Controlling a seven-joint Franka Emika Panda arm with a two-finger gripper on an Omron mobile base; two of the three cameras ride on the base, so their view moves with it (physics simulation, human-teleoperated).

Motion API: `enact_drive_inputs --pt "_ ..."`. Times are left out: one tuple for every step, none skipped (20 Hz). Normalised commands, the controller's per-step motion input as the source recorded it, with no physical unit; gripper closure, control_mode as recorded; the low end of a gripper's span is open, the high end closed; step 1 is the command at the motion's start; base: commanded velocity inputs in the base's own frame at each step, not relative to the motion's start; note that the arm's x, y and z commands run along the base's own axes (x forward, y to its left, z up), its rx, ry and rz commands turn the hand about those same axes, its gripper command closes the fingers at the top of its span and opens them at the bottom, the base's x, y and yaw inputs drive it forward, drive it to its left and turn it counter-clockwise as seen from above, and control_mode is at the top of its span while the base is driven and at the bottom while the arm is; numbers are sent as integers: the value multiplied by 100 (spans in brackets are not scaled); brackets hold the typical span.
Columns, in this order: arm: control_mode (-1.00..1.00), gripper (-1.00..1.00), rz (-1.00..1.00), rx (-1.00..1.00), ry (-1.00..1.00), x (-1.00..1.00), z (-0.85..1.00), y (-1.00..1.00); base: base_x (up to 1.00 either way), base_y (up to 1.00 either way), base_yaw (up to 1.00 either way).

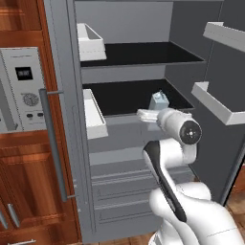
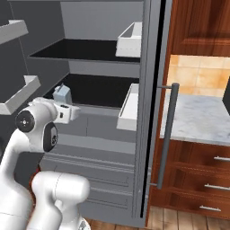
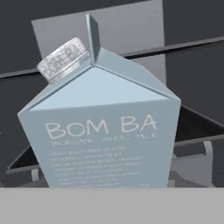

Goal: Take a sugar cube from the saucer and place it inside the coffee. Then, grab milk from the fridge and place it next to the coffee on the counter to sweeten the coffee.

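**Now bringing the milk out of the fridge**

Currently working the second half of the task, judging by the scene: fetching the milk (image 1: 159,101) out of the open fridge (image 1: 72,143). Held upright in the gripper, in front of the lower black shelf's edge, at about eleven o'clock from the wrist in the left base view. Filling the hand view almost edge to edge, gabled top and grey screw cap (image 3: 63,59) tilting toward eleven o'clock, printed face turned to the camera.

Carrying the carton, the gripper already around it. The pincer is grasping, though fingertips not clear in any view, and contact with the carton not visible.

Next, probably: keeping hold of the carton and backing out without clipping the white door bins (image 1: 93,112) at nine o'clock.
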Motion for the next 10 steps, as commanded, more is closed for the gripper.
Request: enact_drive_inputs --pt "100 100 0 0 0 0 0 0 -100 5 -3" --pt "100 100 0 0 0 0 0 0 -100 5 -19" --pt "100 100 0 0 0 0 0 0 -100 6 -32" --pt "100 100 0 0 0 0 0 0 -100 0 -45" --pt "100 100 0 0 0 0 0 0 -100 6 -52" --pt "100 100 0 0 0 0 0 0 -100 11 -62" --pt "100 100 0 0 0 0 0 0 -100 10 -66" --pt "100 100 0 0 0 0 0 0 -100 7 -69" --pt "100 100 0 0 0 0 0 0 -100 2 -70" --pt "100 100 0 0 0 0 0 0 -100 0 -73"
